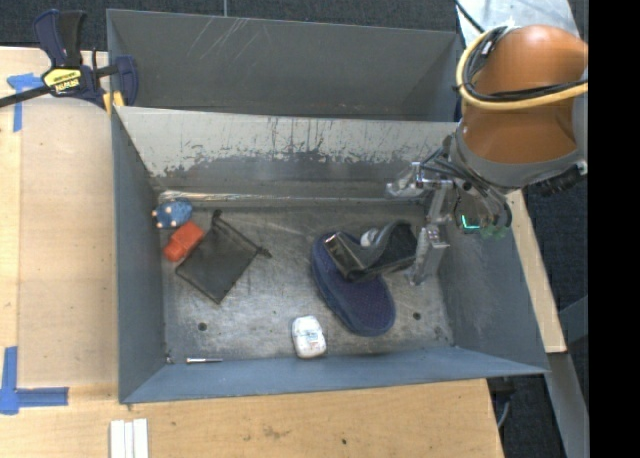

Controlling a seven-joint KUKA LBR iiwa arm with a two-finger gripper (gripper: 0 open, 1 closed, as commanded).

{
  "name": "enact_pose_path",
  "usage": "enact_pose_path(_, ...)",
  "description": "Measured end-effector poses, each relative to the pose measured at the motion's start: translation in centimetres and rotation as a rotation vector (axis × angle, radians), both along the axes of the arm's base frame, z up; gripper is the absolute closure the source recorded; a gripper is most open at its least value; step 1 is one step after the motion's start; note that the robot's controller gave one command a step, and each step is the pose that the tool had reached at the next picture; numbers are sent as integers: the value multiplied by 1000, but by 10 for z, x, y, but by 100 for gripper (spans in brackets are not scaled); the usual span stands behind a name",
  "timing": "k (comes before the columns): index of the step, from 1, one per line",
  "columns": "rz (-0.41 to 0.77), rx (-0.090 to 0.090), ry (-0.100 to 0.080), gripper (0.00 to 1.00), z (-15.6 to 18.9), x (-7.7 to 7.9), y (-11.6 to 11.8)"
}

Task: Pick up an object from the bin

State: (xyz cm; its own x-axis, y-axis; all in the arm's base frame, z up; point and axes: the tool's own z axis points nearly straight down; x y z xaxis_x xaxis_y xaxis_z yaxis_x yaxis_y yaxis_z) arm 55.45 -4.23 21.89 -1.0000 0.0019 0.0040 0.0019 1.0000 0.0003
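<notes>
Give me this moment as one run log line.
gripper low at right of bin | beside it: dark blue slipper, black-grey item on top | grasp: none seen | left: black square, orange piece | front: white item

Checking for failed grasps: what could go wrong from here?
1. The gripper sits low beside a black-and-grey object lying on a blue slipper-shaped item; a grasp might catch both or drag the lower one.
2. It is near the bin's right wall and might scrape it.

bare floor (272,298) mid-bin, blue slipper (362,308) right
</notes>
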Motion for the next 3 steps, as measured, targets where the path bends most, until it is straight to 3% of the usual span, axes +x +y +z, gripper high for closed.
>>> enact_pose_path(1,64,-1,-5,0,-145,39,7)
enact_pose_path(2,66,-2,-7,100,-139,41,7)
enact_pose_path(3,231,1,-9,100,-8,39,55)
